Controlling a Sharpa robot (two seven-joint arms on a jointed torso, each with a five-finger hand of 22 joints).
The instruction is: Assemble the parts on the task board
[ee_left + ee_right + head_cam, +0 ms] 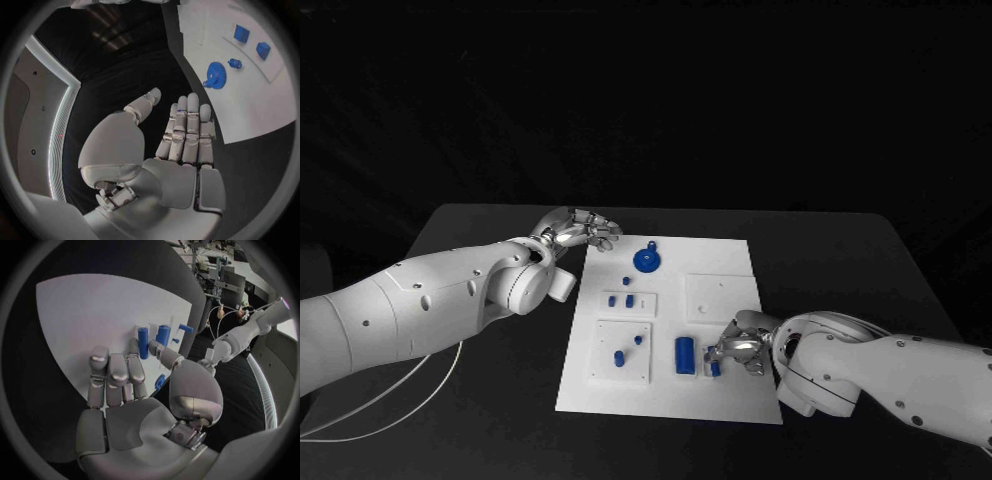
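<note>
**On the black table: white board, blue parts, both hands close by**

On the black table (848,250) sits the white task board (726,400), with a dark backdrop behind it and nothing much else to make out around it. The board has a few raised white square panels. Near its far end lies a blue gear (648,260). Two small blue blocks (620,299) sit on a panel just below it, and a couple of small blue pegs (622,356) stand on the lower left panel. A blue cylinder (685,355) lies near the bottom middle.

The left hand (578,231) is at the board's far left corner, just beside the gear but off the board. From its wrist view its fingers (185,127) are straight and side by side, palm bare, holding nothing.

The right hand (740,345) is over the board's lower right part, right next to the cylinder. Its fingers (115,372) are loosely bent over the board. A small blue part (160,382) shows right by the thumb, but I can't tell if it's actually pinched or just lying there.
</note>
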